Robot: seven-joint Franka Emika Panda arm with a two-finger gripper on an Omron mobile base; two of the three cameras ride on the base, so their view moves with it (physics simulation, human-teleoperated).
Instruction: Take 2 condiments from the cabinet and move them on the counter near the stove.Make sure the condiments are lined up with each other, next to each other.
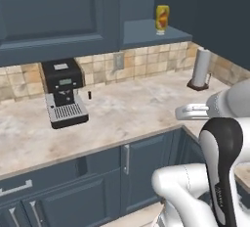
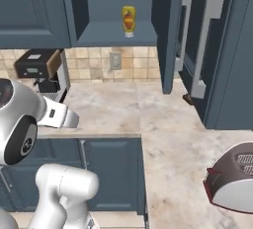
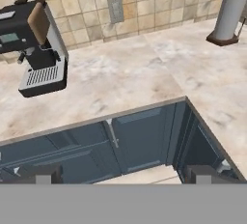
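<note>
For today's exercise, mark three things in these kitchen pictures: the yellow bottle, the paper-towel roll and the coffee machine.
yellow bottle [image 1: 162,18], left base view, on its red-orange label.
paper-towel roll [image 1: 200,67], left base view, middle of the white roll.
coffee machine [image 1: 62,79], left base view, on its black front panel.

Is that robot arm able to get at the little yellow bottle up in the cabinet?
Probably yes: the yellow bottle stands at the open shelf's front edge, nothing before it. The open gripper hangs low over the counter, so it must rise first.

Arm folded low – claw [image 3: 119,172] spread wide, empty, pointing down.
</note>
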